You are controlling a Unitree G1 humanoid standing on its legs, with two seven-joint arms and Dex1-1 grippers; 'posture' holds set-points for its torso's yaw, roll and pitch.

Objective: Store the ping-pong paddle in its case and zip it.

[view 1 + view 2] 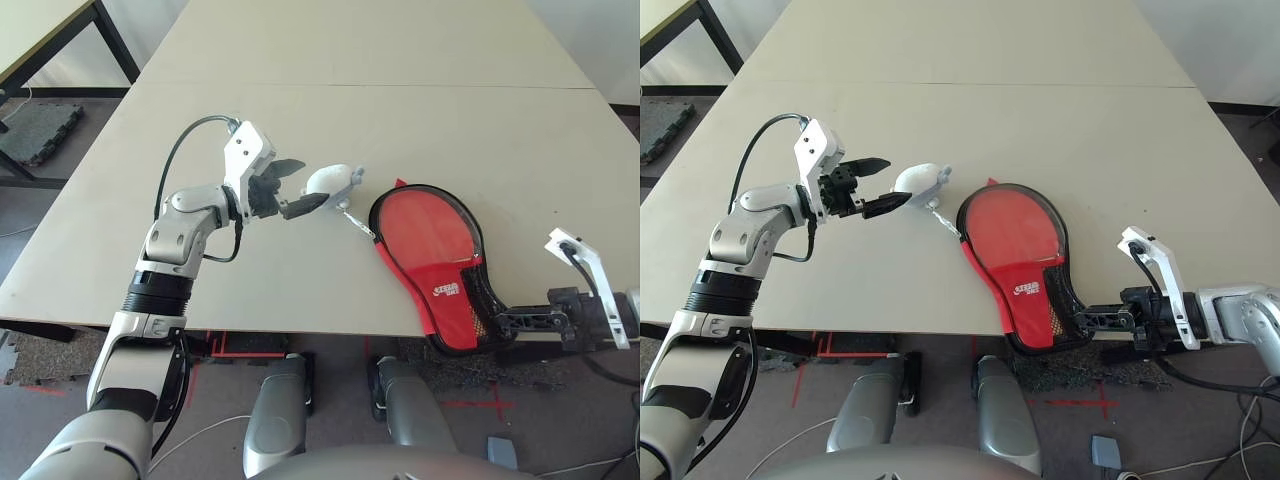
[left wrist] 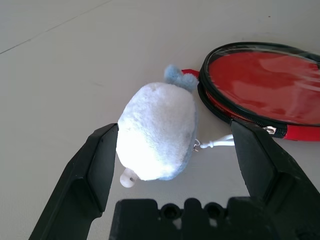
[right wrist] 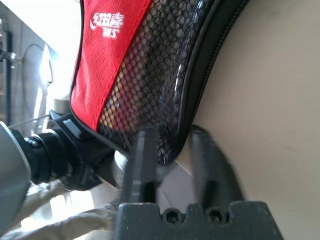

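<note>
**Case zipped, grippers at either end**

Pale tabletop [image 1: 420,130] carried everything. I saw the case [image 1: 425,235] lying right of centre in the head view, its round end up, its narrow end hanging over the near table edge. Its zipper edge looked closed all round, so I judged the ping-pong paddle was inside, though I could not see it. My right gripper [image 3: 172,160] sat at the mesh handle end, its fingers blurred but nearly closed. My left gripper [image 2: 175,160] stood wide apart around the small plush [image 2: 157,130], gripping nothing. Next I needed to draw my right arm clear and close my left gripper on the plush.
</note>
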